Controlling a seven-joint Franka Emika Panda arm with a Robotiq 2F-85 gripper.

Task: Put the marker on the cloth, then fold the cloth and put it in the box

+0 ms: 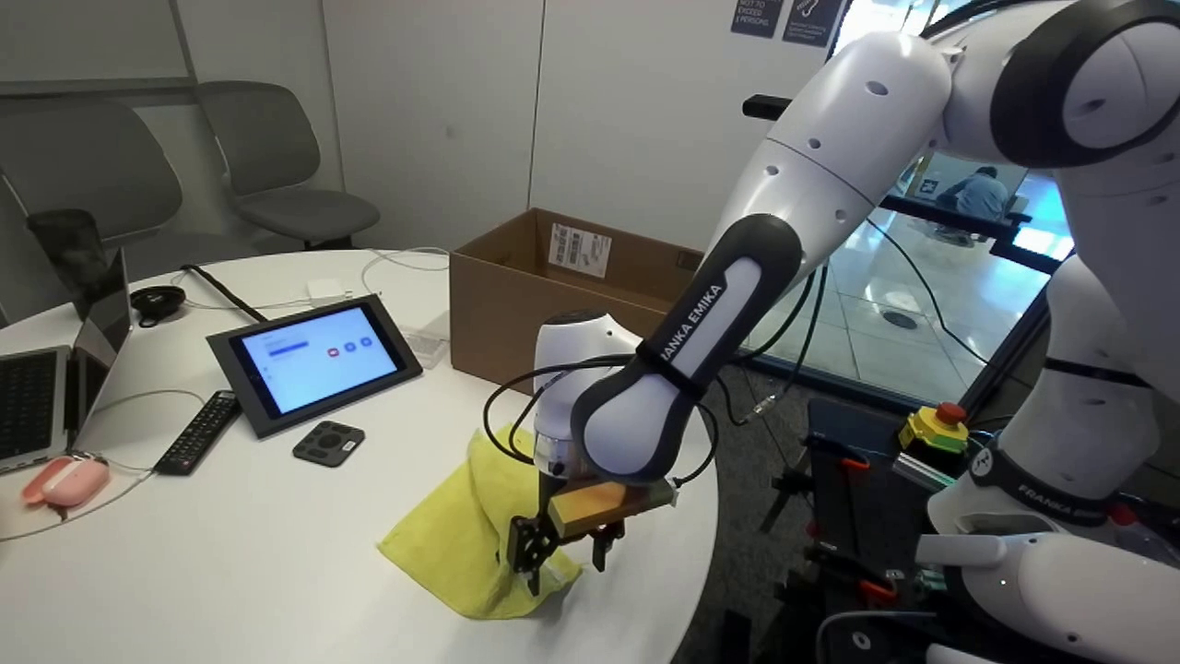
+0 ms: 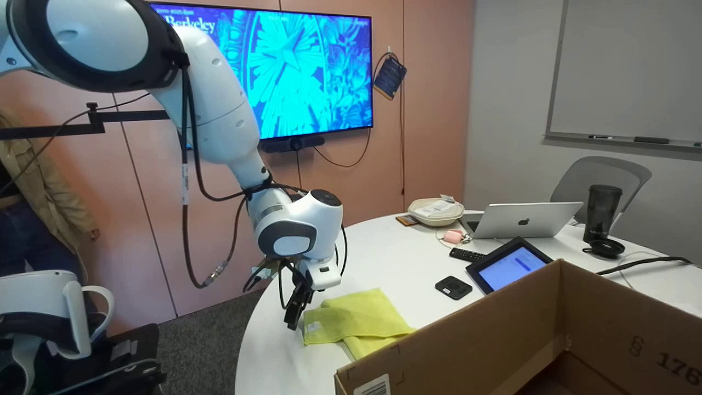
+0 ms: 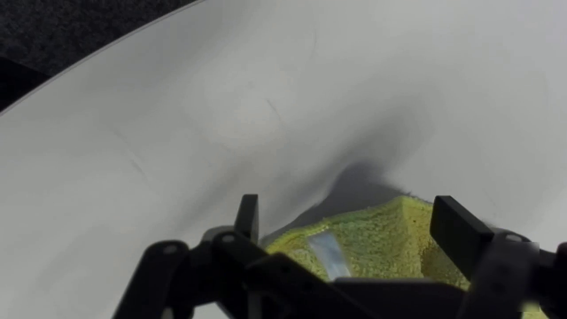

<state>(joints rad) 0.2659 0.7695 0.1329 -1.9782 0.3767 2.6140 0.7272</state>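
In an exterior view, the yellow cloth point(image 1: 461, 544) lies on the table point(image 1: 277, 572) near the round edge on the robot's side, and the claw point(image 1: 567, 572) hangs over the end of the cloth closest to that edge. Most of the cloth spreads inward from the claw; rumpled as it is, it has no clear long axis. The box point(image 1: 512, 323) stands farther along the table's edge, well apart from the claw.

In an exterior view, a white tag point(image 2: 312, 327) marks the end of the cloth just beside the claw, which points down on the table-edge side of it. From there an upper layer runs inward across a lower one, so the folding looks begun.

In the wrist view, the fingers stand wide apart, clamped on nothing. The tagged border lies between them, facing the side where the table's edge crosses the upper left corner; the rest runs beneath the claw. The gap follows that border roughly lengthwise, so closing would probably bunch the hem rather than pinch across it. Whether a finger touches the fabric I cannot tell. The marker shows nowhere; it may lie under the fold.
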